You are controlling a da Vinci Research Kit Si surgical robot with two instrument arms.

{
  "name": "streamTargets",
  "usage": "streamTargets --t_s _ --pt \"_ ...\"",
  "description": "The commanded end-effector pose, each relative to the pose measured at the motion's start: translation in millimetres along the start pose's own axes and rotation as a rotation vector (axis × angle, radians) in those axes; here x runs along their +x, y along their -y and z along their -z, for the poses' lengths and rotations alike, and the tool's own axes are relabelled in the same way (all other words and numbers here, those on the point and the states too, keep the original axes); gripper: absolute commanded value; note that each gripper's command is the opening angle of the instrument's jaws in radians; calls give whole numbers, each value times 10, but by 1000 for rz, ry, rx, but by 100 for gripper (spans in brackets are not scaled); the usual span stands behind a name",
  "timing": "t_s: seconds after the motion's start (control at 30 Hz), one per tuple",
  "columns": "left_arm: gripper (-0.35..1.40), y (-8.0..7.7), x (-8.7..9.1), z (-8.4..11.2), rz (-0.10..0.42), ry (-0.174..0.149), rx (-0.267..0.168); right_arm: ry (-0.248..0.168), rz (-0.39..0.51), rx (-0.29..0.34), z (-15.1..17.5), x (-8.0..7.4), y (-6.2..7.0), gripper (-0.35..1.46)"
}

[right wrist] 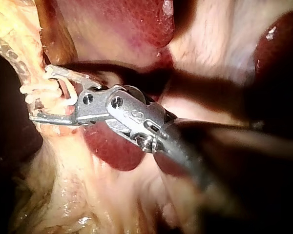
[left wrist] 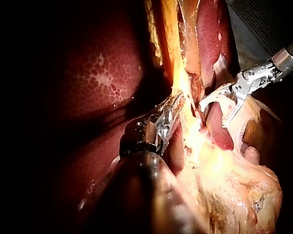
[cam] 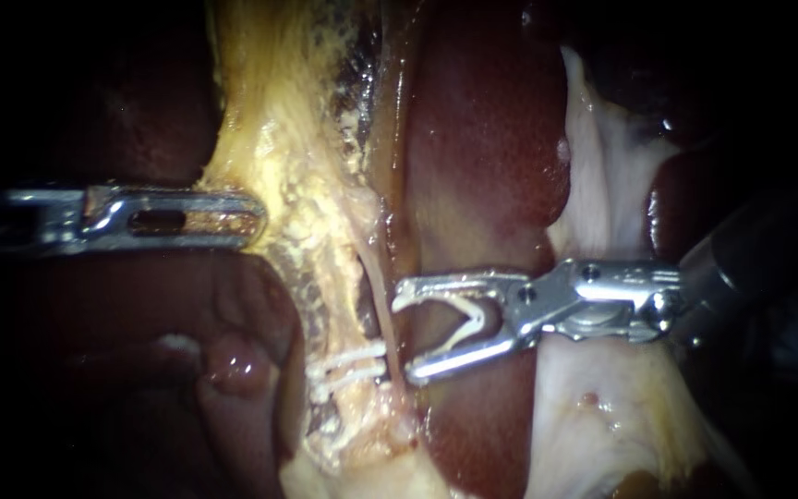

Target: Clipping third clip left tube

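Dark red liver (cam: 482, 139), yellow fatty tissue (cam: 279, 111) along its left, left instrument (cam: 247, 219) with hand clamped on that tissue's edge, right instrument (cam: 405, 334) with hand spread wide, carrying a white clip (cam: 468, 319) against both halves, tips just beside the thin tube (cam: 382, 310), two clips (cam: 348, 365) across the tube lower down.

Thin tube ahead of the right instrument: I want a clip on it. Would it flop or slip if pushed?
Probably floppy: the thin tube is a slender strand spanning soft tissue. Likely slippery, since its surroundings glisten wet. The clips already on it may steady it somewhat.
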Motion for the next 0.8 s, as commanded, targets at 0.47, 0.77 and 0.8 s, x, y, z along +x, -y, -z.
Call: streamTargets --t_s 0.47,0.77,0.8 --pt "-35 10 3 4 -6 9 0 15 -16 10 -25 -13 -27 60" --pt "-35 12 3 5 -6 10 -1 22 -17 43 -47 -7 -37 60" --pt "-35 12 3 5 -6 10 -1 18 -20 56 -48 -6 -37 59"
